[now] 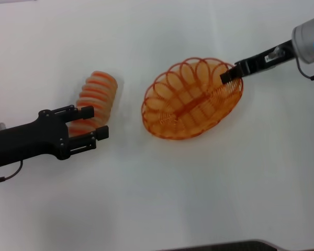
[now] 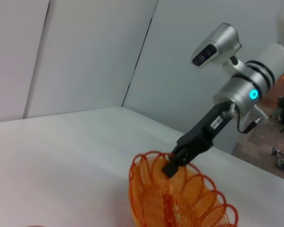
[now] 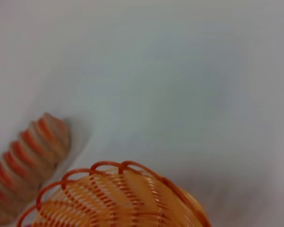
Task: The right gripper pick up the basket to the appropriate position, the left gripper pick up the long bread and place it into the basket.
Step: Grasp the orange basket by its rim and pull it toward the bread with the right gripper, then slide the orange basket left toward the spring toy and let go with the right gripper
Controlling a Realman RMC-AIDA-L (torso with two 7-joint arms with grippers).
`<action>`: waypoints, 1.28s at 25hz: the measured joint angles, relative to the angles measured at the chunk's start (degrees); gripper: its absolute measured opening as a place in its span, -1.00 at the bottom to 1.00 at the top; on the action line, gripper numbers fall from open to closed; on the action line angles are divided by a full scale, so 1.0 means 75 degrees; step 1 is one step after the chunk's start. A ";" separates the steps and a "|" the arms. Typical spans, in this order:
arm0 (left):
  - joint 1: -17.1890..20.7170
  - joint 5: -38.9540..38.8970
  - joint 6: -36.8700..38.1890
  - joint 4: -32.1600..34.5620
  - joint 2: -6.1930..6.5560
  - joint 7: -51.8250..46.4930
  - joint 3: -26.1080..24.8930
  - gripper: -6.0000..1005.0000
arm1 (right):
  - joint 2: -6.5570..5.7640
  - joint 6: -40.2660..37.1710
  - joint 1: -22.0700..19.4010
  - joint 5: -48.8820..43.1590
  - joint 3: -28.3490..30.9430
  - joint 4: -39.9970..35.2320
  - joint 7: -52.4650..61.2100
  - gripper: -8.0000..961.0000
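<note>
Now your left gripper (image 1: pixel 94 123) hovers above the bread's (image 1: pixel 97 94) near end, jaws apart: lower it, then close squarely; right gripper (image 1: pixel 227 76) pinches the basket (image 1: pixel 167 112) rim.

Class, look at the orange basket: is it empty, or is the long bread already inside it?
Empty. The basket shows only its wire bottom; the long bread lies on the table beside it, at the left claw.

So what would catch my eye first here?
Probably the bright orange basket on the white table, with the right end effector at its far-right rim. To its left lies the ribbed long bread; the left end effector, fingers apart, is at its near end.
</note>
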 joint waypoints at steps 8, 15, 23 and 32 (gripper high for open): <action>-0.0007 0.0000 -0.0380 0.0015 -0.0060 0.0000 0.0017 0.37 | -0.0084 -0.0321 -0.0092 0.0322 0.0452 0.0023 0.0391 -0.76; -0.0026 -0.0032 -0.0482 0.0143 -0.0074 0.0000 -0.0010 0.37 | -0.0015 -0.0245 -0.0030 0.0327 0.0508 0.0309 0.0741 -0.77; -0.0045 -0.0029 -0.0668 0.0255 -0.0075 0.0001 -0.0013 0.37 | 0.0213 0.0194 -0.0109 0.0676 0.0537 0.0484 0.0778 -0.77; -0.0076 -0.0044 -0.0756 0.0309 -0.0082 0.0000 -0.0012 0.37 | 0.0328 0.0369 -0.0249 0.0836 0.0567 0.0530 0.0793 -0.77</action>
